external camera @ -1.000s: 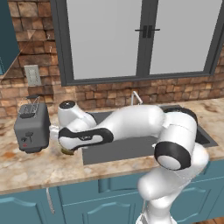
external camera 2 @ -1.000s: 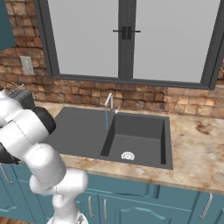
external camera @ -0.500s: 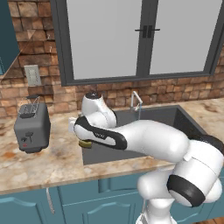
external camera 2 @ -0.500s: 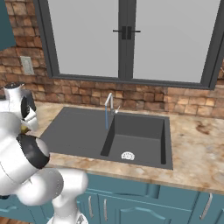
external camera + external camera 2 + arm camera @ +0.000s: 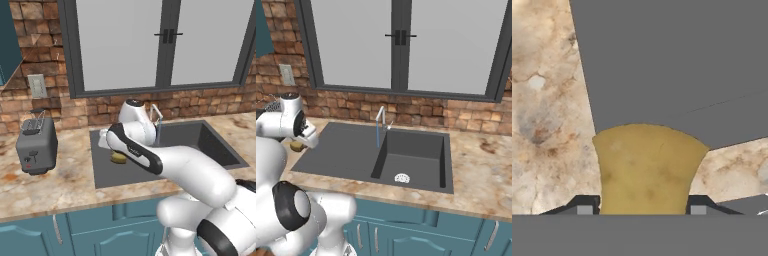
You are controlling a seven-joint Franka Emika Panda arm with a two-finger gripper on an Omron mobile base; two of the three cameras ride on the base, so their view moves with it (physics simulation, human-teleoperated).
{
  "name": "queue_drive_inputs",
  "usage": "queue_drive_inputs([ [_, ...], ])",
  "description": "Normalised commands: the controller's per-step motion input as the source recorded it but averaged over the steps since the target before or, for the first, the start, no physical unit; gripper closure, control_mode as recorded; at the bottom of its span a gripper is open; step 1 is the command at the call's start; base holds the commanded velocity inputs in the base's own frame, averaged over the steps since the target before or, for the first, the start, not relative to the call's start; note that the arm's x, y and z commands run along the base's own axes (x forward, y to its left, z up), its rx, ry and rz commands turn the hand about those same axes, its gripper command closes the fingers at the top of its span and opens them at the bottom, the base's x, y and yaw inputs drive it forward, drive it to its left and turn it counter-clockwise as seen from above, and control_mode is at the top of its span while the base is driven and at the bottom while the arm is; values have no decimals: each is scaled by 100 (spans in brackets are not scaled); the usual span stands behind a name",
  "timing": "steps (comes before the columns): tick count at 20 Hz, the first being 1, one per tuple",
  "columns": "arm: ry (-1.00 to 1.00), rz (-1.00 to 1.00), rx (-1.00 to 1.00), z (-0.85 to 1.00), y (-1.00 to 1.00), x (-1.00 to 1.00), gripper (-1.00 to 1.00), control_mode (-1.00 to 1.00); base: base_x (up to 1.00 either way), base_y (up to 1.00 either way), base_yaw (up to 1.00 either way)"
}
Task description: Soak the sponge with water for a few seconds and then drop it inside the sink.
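Left base view: sponge (image 5: 119, 158) hangs under the arm's end over the flat left part of the sink (image 5: 220, 150), toaster (image 5: 36, 146) well off on the tabletop (image 5: 60, 180); water (image 5: 158, 134) runs from the faucet (image 5: 156, 113). Right base view: sponge (image 5: 296, 146) at the sink's (image 5: 346, 155) left edge, stream (image 5: 377, 135) well apart. Hand view: pincer (image 5: 643, 210) clamped on the sponge (image 5: 647, 167), one fingertip (image 5: 586, 206) on either side.

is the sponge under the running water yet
No, the sponge hangs over the flat left part of the sink, well left of the water.
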Motion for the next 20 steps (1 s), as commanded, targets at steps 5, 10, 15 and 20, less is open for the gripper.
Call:
queue_drive_inputs([
  [5, -1, 22, 0, 13, -21, 0, 100, -100, 0, 0, 0],
  [10, 0, 23, -1, 7, -22, 7, 100, -100, 0, 0, 0],
  [15, 0, 21, -4, 7, -15, 2, 100, -100, 0, 0, 0],
  [20, 0, 21, -7, 4, -21, 10, 100, -100, 0, 0, 0],
])
